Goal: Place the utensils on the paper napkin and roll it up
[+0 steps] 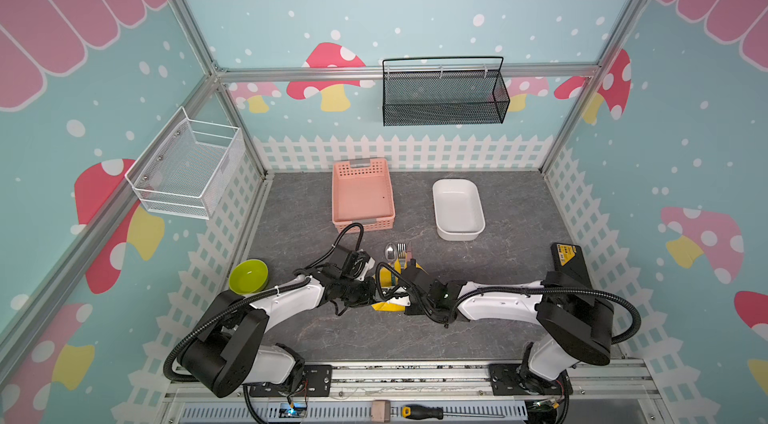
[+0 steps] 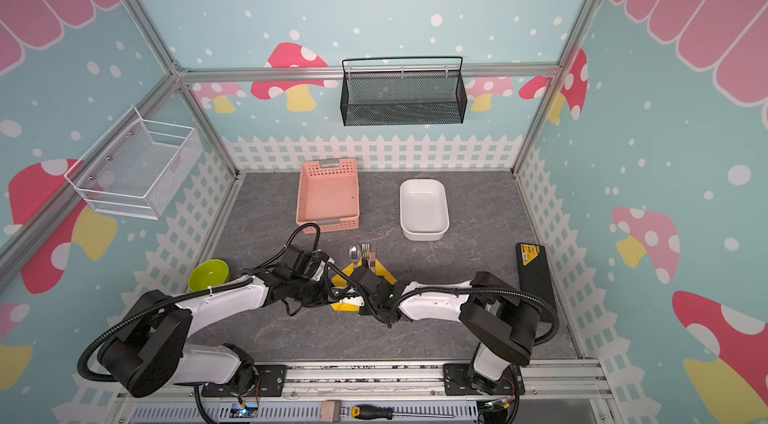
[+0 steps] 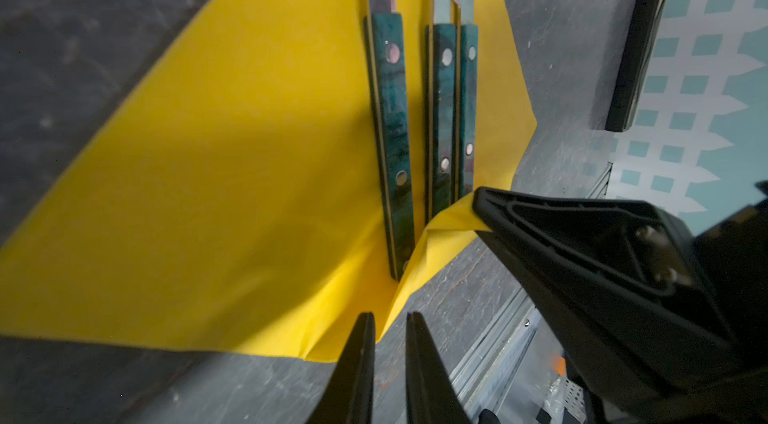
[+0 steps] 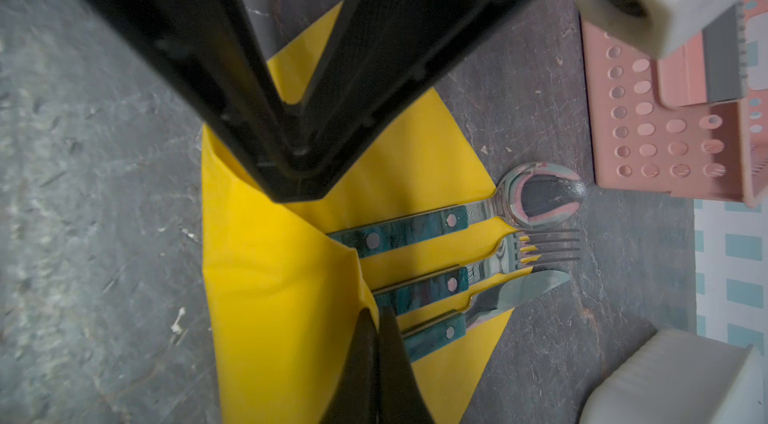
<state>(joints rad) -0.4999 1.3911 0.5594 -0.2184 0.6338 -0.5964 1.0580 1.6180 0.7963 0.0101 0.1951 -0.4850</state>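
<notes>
So the 6 o'clock flap of paper napkin (image 4: 270,297) wraps utensils (image 4: 419,289), right fingers (image 4: 399,376) pinch it shut, left fingers (image 3: 357,372) straddle it barely open.

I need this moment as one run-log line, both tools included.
left tool: slightly open at napkin | right tool: shut on napkin | utensils: on napkin

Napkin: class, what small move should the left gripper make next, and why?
Probably shut the left gripper on the napkin edge between its slightly parted jaws: the right gripper pinches the fold over the handle ends of the utensils, so both could then roll it.
</notes>
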